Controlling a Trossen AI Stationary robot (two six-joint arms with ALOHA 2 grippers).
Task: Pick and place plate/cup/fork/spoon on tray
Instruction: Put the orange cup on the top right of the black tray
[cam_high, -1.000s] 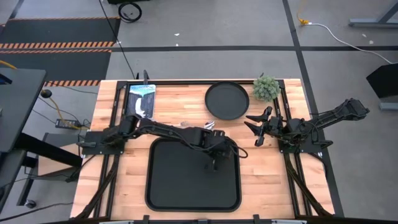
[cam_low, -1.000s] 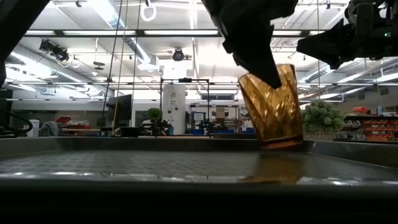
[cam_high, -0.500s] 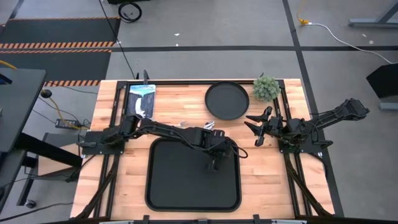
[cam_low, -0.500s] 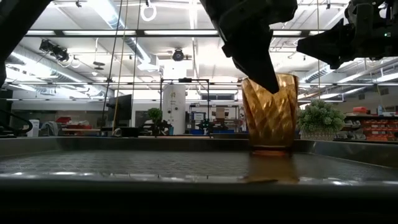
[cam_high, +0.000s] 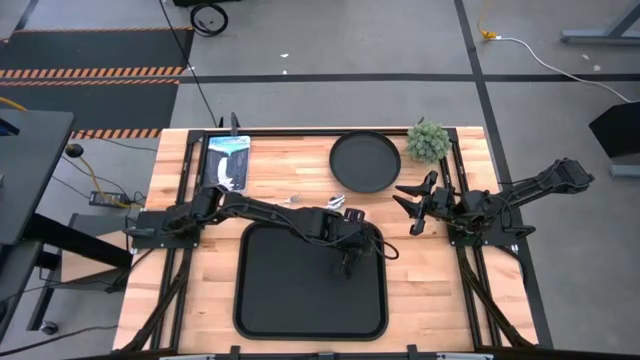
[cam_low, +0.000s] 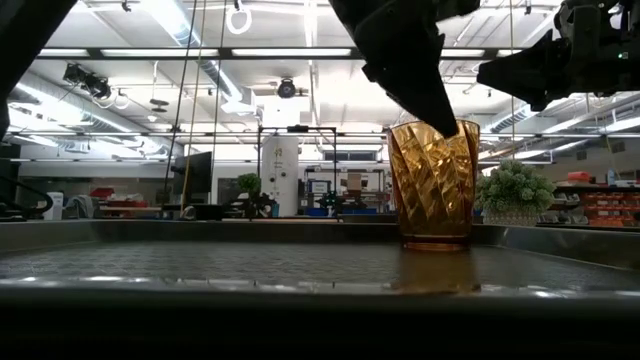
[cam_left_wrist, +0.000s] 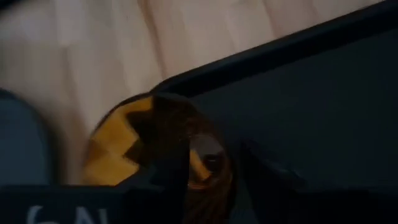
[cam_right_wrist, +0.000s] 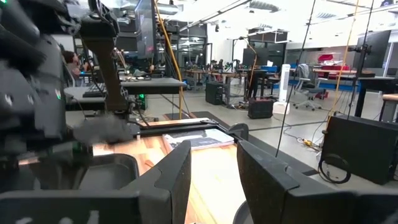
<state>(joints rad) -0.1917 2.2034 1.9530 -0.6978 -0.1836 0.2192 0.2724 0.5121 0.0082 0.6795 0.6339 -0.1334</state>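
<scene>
- Cup upright on the floor of the tray, near the tray's far right corner, amber glass with a twisted facet pattern.
- Left gripper over that same corner, reaching down from above; in the low view one dark finger slants down to the cup's rim and touches it at the top edge.
- Cannot tell whether the left fingers pinch the rim or stand loose of it: the left wrist view shows only the cup close up against the tray's raised edge, too blurred to read the grip.
- Left arm stretched from the table's left edge across the wood to the tray.
- Plate on the bare wooden table, beyond the tray toward the far edge, well apart from the cup.
- Silver cutlery on the wood between plate and tray, just beside the left arm; too small to tell fork from spoon.
- Right gripper waiting off the tray near the table's right edge, fingers partly open, nothing between them.
- Small green plant at the far right corner of the table, just beside the plate.
- White and dark packet at the far left of the table.
</scene>
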